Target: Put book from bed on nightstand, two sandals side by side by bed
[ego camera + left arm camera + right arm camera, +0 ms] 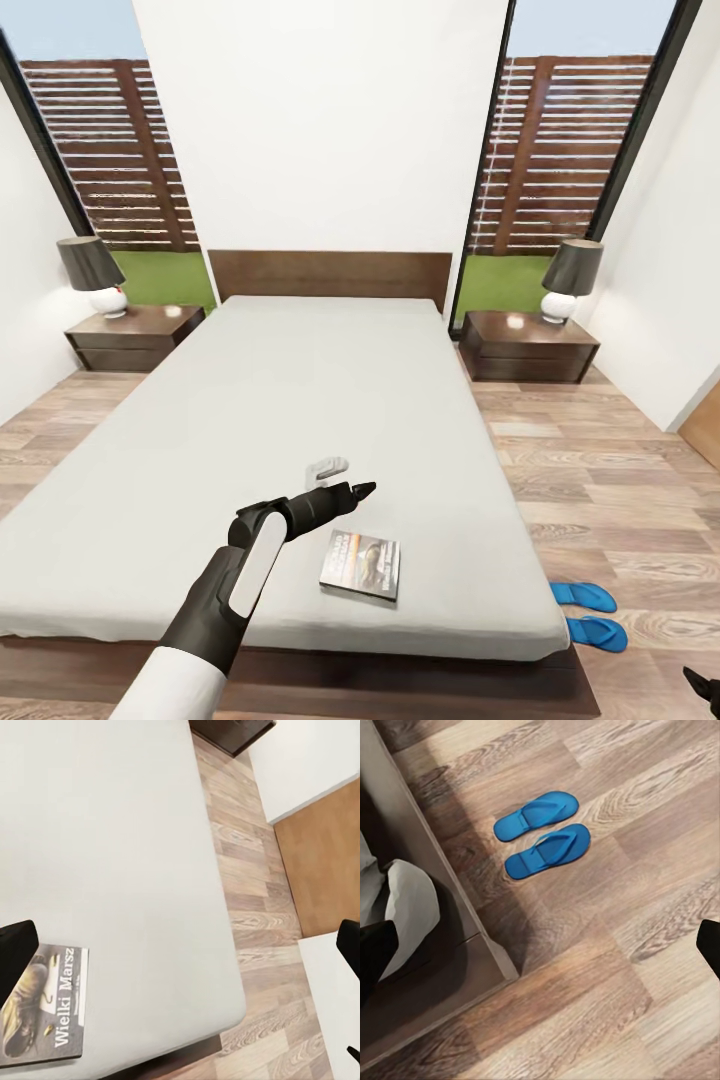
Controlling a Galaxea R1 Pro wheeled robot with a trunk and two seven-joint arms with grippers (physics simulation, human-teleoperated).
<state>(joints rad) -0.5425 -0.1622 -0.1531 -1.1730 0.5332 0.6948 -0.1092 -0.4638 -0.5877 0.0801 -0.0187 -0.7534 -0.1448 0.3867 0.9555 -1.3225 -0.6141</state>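
Observation:
The book [360, 565] [45, 1009], with a dark cover and white lettering, lies flat on the grey mattress of the bed [300, 400] near its foot. My left gripper [358, 490] [184, 937] hovers open over the mattress just beyond the book, holding nothing. The two blue sandals [583, 596] [597, 632] lie side by side on the wood floor by the bed's right foot corner; the right wrist view shows them too [538, 815] [549, 851]. My right gripper [540, 945] is open and empty above the floor. One nightstand [135, 335] stands left of the headboard, the other [528, 345] right.
Each nightstand carries a lamp [92, 275] [570, 280]. The dark bed frame [435, 907] edges the floor near the sandals. A brown door [322, 855] stands at the right wall. Open wood floor [600, 480] runs along the bed's right side.

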